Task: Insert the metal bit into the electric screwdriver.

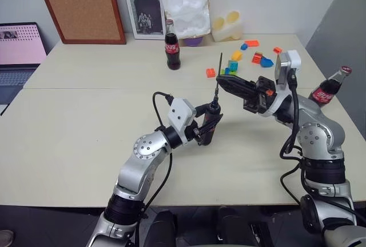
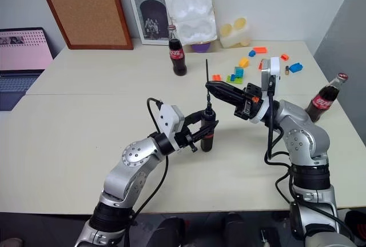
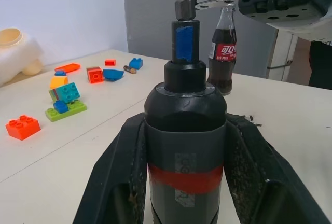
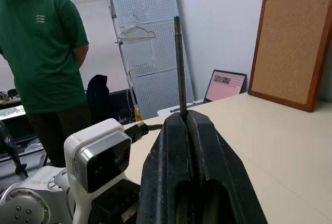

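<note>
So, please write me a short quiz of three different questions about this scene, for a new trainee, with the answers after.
1. True or false: the left gripper holds the electric screwdriver upright.
2. Which thing is clamped in the right gripper? A) an orange toy brick B) the metal bit C) a cola bottle cap
3. Fill in: the lower end of the metal bit meets the screwdriver's ____ tip.

Key:
1. True. The screwdriver stands between the two fingers, tip upward.
2. B. The fingers are shut on the thin rod, which stands vertical above the screwdriver.
3. Blue. Whether the bit is fully seated cannot be told.
</note>
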### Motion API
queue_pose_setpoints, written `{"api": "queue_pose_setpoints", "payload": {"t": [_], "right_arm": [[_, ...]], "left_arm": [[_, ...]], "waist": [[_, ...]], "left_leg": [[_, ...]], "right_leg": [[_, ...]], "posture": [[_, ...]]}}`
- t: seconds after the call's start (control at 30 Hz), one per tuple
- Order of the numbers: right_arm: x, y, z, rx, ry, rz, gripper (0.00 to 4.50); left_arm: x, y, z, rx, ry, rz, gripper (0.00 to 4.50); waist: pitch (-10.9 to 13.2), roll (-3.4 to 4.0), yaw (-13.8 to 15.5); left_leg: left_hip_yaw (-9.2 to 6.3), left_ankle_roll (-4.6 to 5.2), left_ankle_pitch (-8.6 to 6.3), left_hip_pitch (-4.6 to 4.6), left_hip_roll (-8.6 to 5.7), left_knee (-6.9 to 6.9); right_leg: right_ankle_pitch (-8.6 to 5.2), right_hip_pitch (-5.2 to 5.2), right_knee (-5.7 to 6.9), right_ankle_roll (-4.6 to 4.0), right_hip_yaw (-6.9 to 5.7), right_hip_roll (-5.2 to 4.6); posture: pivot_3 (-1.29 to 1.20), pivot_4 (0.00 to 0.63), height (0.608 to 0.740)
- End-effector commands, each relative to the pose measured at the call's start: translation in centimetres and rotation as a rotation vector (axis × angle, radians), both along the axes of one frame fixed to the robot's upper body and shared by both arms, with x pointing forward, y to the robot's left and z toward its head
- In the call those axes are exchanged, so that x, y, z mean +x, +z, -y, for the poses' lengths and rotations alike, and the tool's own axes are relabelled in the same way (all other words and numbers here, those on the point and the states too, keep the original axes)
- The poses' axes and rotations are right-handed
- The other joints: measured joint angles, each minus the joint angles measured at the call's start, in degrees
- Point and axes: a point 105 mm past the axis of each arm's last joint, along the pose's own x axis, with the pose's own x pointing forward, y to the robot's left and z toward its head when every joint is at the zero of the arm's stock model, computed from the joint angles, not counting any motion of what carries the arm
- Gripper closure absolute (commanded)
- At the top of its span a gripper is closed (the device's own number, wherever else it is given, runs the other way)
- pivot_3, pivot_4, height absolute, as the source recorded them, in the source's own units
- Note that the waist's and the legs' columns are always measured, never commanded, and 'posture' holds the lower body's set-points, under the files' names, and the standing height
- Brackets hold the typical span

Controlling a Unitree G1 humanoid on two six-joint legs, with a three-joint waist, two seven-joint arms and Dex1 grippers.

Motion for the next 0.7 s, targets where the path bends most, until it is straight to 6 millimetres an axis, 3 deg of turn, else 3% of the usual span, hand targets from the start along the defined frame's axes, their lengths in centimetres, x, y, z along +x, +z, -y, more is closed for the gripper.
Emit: {"api": "queue_pose_setpoints", "payload": {"t": [0.03, 0.37, 0.7], "right_arm": [[-0.5, -0.2, 0.0, -0.016, 0.003, 0.026, 4.50], [-0.6, -2.0, -0.1, -0.109, -0.003, -0.027, 4.50], [-0.8, -2.1, -0.3, -0.187, -0.024, -0.055, 4.50]], "left_arm": [[-0.2, 0.9, -0.1, -0.017, 0.002, 0.042, 2.84], [-0.2, 1.0, -0.1, -0.014, -0.001, 0.046, 2.84], [-0.3, 0.9, -0.1, -0.006, -0.007, 0.052, 2.84]], "waist": [[0.0, 0.00, 0.0], [0.0, 0.01, 0.0], [0.0, 0.01, 0.0]], "left_leg": [[0.00, 0.00, 0.00, 0.00, 0.00, 0.00], [0.01, 0.00, 0.00, 0.05, 0.00, 0.00], [0.02, 0.00, 0.00, 0.07, 0.01, 0.01]], "right_leg": [[0.00, 0.00, 0.00, 0.00, 0.00, 0.00], [0.00, 0.02, 0.01, 0.00, 0.01, 0.01], [0.00, 0.05, 0.01, 0.00, 0.04, 0.01]], "posture": [[0.00, 0.150, 0.740], [0.00, 0.150, 0.740], [0.00, 0.150, 0.740]]}}
